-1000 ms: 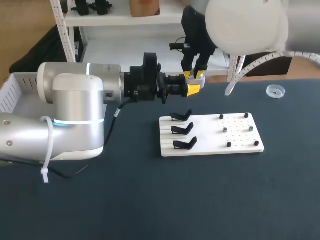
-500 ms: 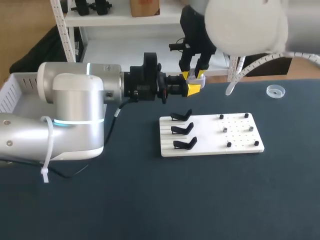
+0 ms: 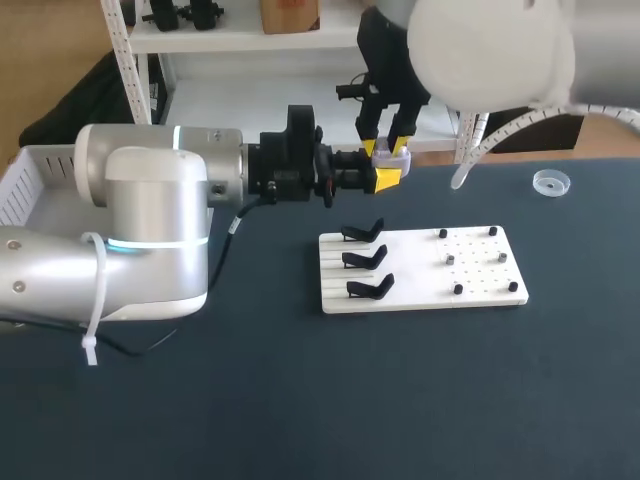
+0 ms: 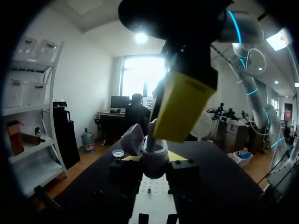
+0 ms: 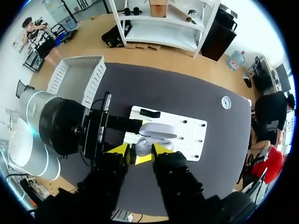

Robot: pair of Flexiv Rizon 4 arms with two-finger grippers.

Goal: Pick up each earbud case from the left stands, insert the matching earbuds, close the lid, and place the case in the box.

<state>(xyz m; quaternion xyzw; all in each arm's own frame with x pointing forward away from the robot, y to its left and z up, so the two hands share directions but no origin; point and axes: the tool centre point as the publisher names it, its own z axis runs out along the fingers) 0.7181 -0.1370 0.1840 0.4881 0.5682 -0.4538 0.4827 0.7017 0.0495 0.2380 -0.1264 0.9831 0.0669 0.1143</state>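
Note:
A lavender earbud case (image 3: 402,156) is held in the air behind the white board (image 3: 420,285), lid open, with my left gripper (image 3: 388,177) shut on it from the side. In the left wrist view the case (image 4: 154,157) sits between that gripper's fingers, its lid (image 4: 132,139) tipped back. My right gripper (image 3: 388,150) points down just above the case, open, one yellow finger (image 4: 183,105) looming over it. From the right wrist the case (image 5: 145,143) lies under and between the spread yellow tips of the right gripper (image 5: 140,150). Three black stands (image 3: 365,258) on the board's left side are bare.
Small dark pegs (image 3: 450,258) dot the board's right half. A white basket (image 3: 30,180) stands at the table's far left. A clear round dish (image 3: 551,181) lies at the back right. My left arm spans the table's left half.
My right gripper's fingers have spread. The left arm and the case have not moved.

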